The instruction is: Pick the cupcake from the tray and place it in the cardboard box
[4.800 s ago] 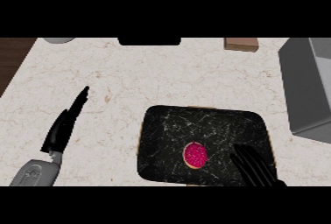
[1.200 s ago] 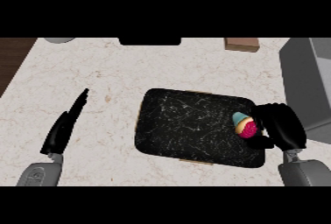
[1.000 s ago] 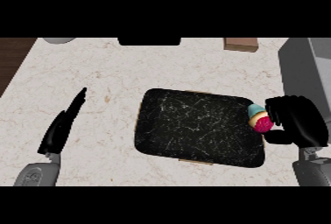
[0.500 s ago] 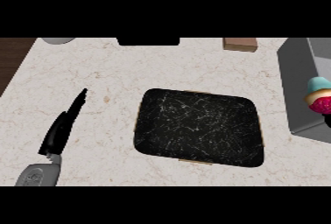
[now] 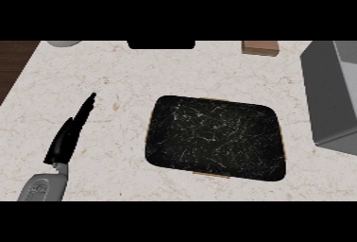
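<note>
One tray, black marbled, rounded-rectangular, sits right of centre on the pale stone counter; its long axis runs roughly left to right, tilted a little clockwise, and a thin tan edge shows under its front rim. Nothing lies on the tray. The cupcake shows nowhere in the head view, so its position and which way it points can't be told. One grey box stands at the right edge, partly cut off; its inner floor is visible and nothing can be seen inside the part that shows. One left hand shows at lower left on a grey forearm; fingers straight and together, pointing up and slightly right, lying flat over the counter, well apart from the tray, holding nothing. The right hand is out of the picture, so its fingers can't be judged. Along the far edge of the counter: one grey round object at top left, cut off; one black flat object near the middle; one small brown block further right. One strip of dark wood surface shows beyond the counter's left edge.
</note>
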Controlling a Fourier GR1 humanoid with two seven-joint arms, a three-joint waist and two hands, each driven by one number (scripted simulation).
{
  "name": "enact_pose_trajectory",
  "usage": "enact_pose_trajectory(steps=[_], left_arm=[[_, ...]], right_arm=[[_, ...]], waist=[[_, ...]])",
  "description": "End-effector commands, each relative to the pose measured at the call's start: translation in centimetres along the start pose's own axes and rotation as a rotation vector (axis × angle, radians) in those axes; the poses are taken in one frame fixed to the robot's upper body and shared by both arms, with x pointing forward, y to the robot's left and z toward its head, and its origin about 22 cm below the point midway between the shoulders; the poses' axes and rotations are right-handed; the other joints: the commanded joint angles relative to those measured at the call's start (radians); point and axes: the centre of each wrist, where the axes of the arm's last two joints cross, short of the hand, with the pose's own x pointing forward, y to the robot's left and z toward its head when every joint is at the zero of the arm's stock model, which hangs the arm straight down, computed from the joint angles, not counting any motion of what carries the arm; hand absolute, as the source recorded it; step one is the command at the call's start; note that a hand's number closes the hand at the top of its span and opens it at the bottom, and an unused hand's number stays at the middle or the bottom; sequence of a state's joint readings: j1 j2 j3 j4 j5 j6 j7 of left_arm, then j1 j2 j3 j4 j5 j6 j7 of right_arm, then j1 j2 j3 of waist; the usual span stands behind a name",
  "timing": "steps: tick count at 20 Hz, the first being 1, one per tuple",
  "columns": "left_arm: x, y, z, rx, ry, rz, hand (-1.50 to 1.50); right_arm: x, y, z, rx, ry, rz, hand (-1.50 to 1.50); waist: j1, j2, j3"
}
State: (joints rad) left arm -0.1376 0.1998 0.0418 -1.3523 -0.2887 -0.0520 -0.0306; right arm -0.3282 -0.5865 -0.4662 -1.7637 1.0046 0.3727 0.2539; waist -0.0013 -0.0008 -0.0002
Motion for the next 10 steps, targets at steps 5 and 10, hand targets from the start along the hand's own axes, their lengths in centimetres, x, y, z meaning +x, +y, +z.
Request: enact_pose_trajectory(steps=[5,10], left_arm=[[-1.0,0.4,0.7,-0.021,0.003,0.007,0.0],[0.1,0.0,1.0,-0.011,-0.002,0.004,0.0]], right_arm=[[-6.3,1.7,-4.1,0.057,0.104,0.054,1.5],[-10.0,4.0,-5.1,0.148,0.146,0.078,1.5]], waist=[[0.009,0.003,0.0],[0.011,0.003,0.001]])
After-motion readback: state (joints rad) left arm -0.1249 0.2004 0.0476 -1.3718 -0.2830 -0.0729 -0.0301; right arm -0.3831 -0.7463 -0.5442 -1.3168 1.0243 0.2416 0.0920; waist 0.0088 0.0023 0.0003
